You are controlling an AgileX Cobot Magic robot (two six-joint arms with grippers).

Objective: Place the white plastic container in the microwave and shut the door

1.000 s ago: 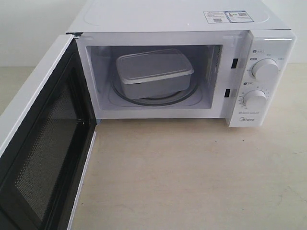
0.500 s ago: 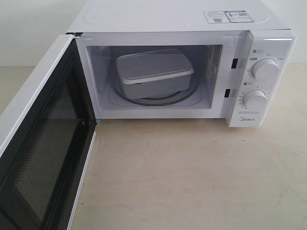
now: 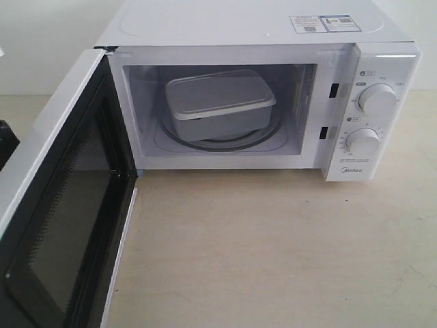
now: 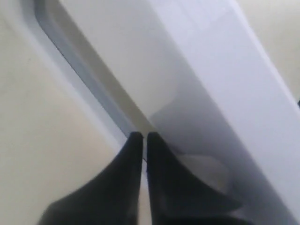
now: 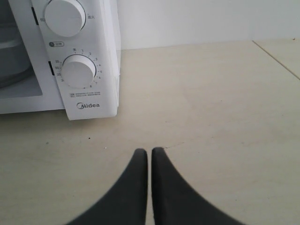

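The white plastic container (image 3: 218, 106) sits lidded on the glass turntable inside the white microwave (image 3: 239, 24). The door (image 3: 61, 205) stands wide open on the left, with its dark mesh window facing inward. My left gripper (image 4: 142, 136) is shut and empty. Its tips are close against the door's white outer side (image 4: 225, 93). In the exterior view only a dark part of that arm (image 3: 5, 143) shows behind the door. My right gripper (image 5: 149, 151) is shut on nothing, low over the table in front of the microwave's knob panel (image 5: 75, 61). It is out of the exterior view.
The beige tabletop (image 3: 273, 253) stretches in front of the microwave. Two round knobs (image 3: 363, 140) sit on the right panel. A pale wall (image 5: 197, 21) stands behind the table, and a table seam (image 5: 276, 58) runs at the far right.
A dark part of the left arm has come into view at the left edge behind the door. The door has swung slightly toward the microwave. The container has not moved.
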